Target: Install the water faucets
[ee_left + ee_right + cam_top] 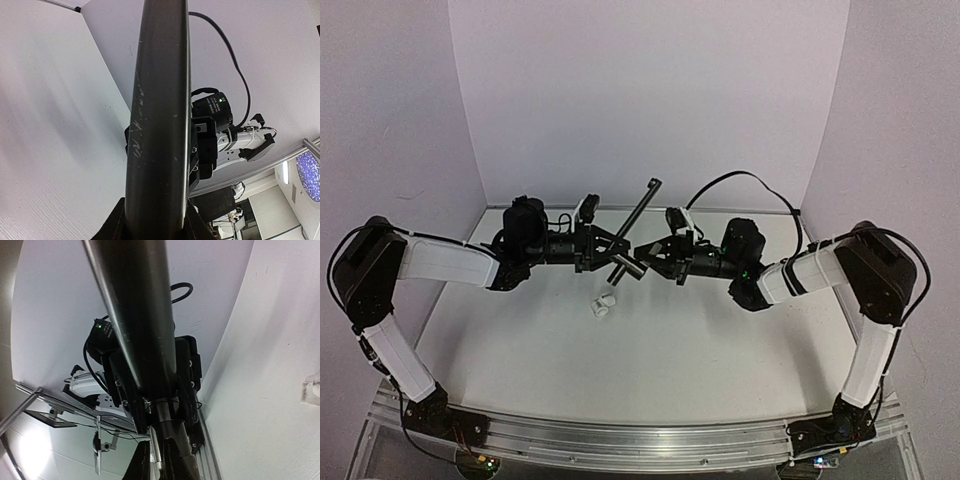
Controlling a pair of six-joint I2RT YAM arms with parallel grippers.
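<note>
Black faucet [642,215]: held in the air over the middle of the table [720,350], well above it. It is a long thin rod slanting from the grip toward 1 o'clock in the overhead view.
Crossbar end [653,183]: the far, upper tip, free of both arms.
Lower end: a short greyish stub sticks out toward 7 o'clock, just below where the two grippers meet.
Left gripper [613,247]: comes in from 9 o'clock, clenched on the rod. Its wrist view shows the shaft rising straight out from between the fingers.
Right gripper [645,252]: comes in from 3 o'clock, its fingers beside the rod's lower part but not gripping it, with the shaft passing in front of them. The two grippers sit very close together.
White fitting [604,304]: lies on the table at 7 o'clock from the grip, apart from the faucet and from both grippers.
Step, as judged: the faucet is held by the left arm only and the fitting is not yet joined to it.
Risk, a knock: with only the left gripper locked on the stiff rod, a knock from the right one could twist it out of the grip.
Risk, leverage: the long free end could swing, since the only hold is low on the rod.
Risk, fitting: small and round, likely to roll if nudged.
Containers: none shows in any view, and the fitting lies bare on the table.
</note>
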